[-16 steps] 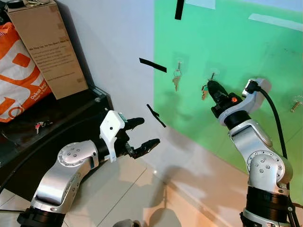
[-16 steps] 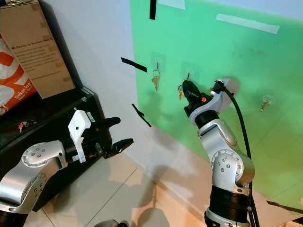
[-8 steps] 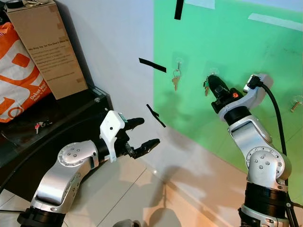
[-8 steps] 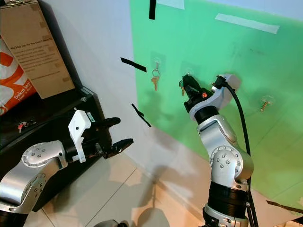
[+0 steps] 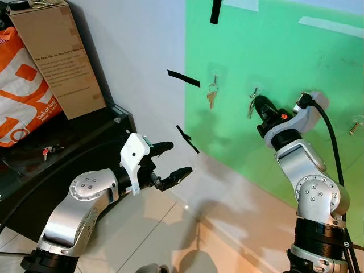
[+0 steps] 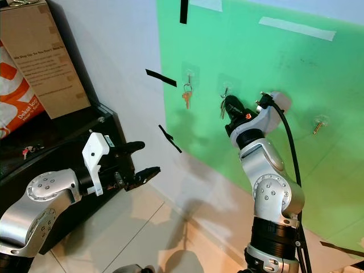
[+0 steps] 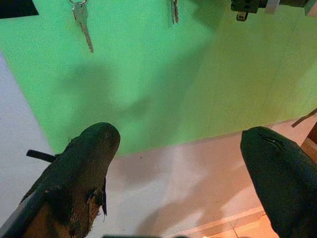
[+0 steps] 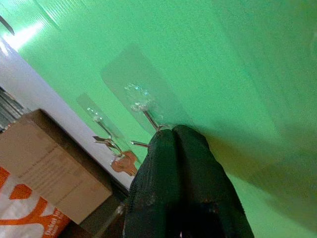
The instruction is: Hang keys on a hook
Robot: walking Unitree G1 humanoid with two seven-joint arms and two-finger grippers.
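Green panel (image 5: 273, 51): flat matte sheet fixed to white wall (image 5: 136, 51), strips of pale tape at its top edge; short black tape strips (image 5: 183, 78) on wall and panel edge. Black cabinet (image 5: 68, 142) at left, glossy top; on it a brown cardboard box (image 5: 57, 54) w/ printed text, leaning against wall, and an orange-and-white bag (image 5: 23, 96) beside it. Floor (image 5: 142, 227): pale glossy tiles.

Left arm: silver jointed shell, white wrist block; left gripper (image 5: 169, 164) held low in front of the wall, well apart from panel; its fingers (image 7: 86, 163) are rounded, matte black, spread wide w/ nothing between them.

Right arm: silver, black cable looped off wrist; right gripper (image 5: 259, 104) raised to the panel at the middle hook (image 8: 148, 116); fingers pressed together, tips at the hook's thin metal stem; whether they pinch the key ring cannot be made out.

Keys (image 5: 251, 105): small metal bunch just beside right gripper tip at the middle hook, hanging down against panel; hook is clear plastic pad w/ wire prong.

Second key (image 5: 211, 96): single brass-coloured key on a ring, hanging from left hook (image 5: 215, 75); a third hook (image 5: 356, 124) at far right carries a small brass-coloured piece.
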